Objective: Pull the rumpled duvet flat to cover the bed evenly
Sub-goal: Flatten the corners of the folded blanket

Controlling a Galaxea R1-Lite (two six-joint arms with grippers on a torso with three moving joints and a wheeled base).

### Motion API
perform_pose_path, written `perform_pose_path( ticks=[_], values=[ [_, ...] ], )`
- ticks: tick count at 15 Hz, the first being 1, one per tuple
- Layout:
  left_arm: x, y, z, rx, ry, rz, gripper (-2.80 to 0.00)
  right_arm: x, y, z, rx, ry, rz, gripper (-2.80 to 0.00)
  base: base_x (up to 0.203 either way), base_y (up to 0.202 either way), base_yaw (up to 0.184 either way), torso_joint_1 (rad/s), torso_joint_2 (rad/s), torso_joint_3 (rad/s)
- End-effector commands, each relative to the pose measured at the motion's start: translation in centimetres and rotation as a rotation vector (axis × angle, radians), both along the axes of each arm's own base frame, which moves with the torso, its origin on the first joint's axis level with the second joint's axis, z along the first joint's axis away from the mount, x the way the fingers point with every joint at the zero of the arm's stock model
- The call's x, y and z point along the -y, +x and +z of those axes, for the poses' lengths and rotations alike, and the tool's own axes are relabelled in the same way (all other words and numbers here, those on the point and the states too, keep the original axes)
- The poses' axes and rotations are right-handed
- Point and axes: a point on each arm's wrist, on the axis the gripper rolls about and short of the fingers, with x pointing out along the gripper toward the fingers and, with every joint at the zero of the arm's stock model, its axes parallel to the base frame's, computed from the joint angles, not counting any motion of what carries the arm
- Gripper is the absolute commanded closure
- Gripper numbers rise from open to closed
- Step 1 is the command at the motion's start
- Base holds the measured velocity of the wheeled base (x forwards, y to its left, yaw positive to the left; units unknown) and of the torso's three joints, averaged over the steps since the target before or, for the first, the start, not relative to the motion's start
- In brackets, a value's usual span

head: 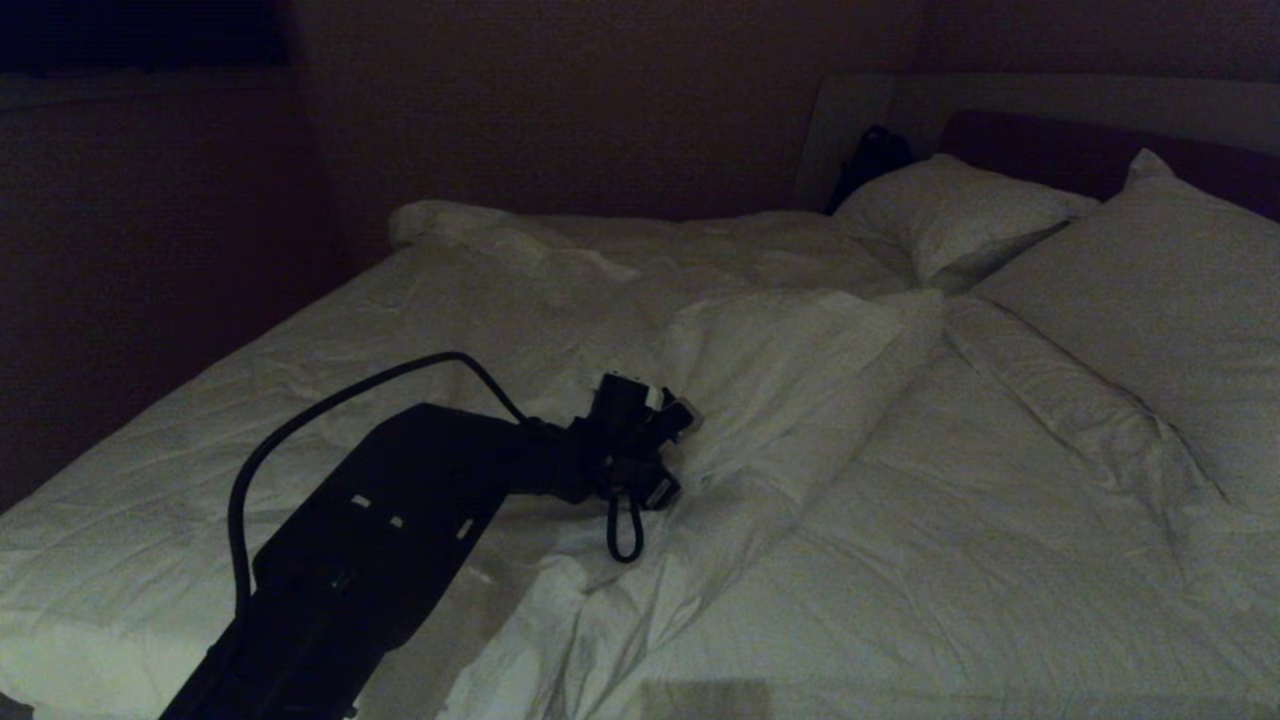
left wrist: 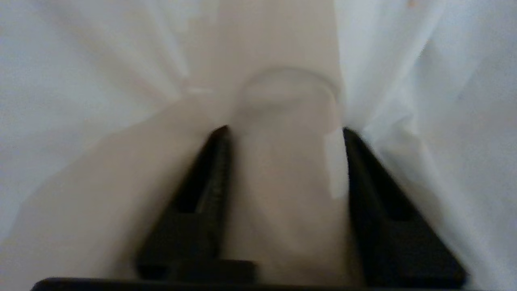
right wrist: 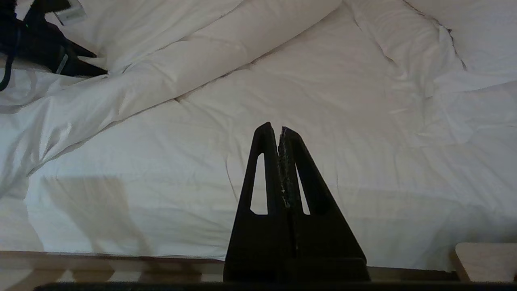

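Observation:
The white duvet (head: pixel 800 370) lies rumpled over the bed (head: pixel 1060 140), with one thick flap folded back across the middle. My left gripper (head: pixel 688 445) reaches from the near left to the lower edge of that flap. In the left wrist view its black fingers (left wrist: pixel 220 169) stand partly apart, a bunched ridge of the duvet (left wrist: pixel 282 178) fills the gap between them, and creases fan out from the left gripper (left wrist: pixel 284 129). My right gripper (right wrist: pixel 279 128) hangs shut and empty at the near edge of the bed, over flat sheet (right wrist: pixel 323 101).
Two white pillows (head: pixel 960 215) (head: pixel 1150 300) lean at the dark headboard on the far right. A dark object (head: pixel 872 158) sits beside the far pillow. The pale wooden bed frame (right wrist: pixel 121 266) runs under the right gripper. A dark wall (head: pixel 150 250) closes the left side.

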Motion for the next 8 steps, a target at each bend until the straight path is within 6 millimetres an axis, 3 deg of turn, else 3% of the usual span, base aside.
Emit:
perform_pose_path(
  ticks=[1,6,8],
  values=[
    [0.0,0.0,0.7,0.014,-0.008,-0.001,0.0,0.0,0.0,0.0,-0.001,0.0,0.001,0.0,0.0,0.0,0.0,0.0,0.0,0.0],
    [-0.7,-1.2,6.4,0.083,-0.046,-0.002,0.0,0.0,0.0,0.0,-0.001,0.0,0.0,0.0,0.0,0.0,0.0,0.0,0.0,0.0],
    [-1.1,-1.8,7.6,0.09,-0.048,-0.002,0.0,0.0,0.0,0.0,-0.001,0.0,0.001,0.0,0.0,0.0,0.0,0.0,0.0,0.0]
  ],
)
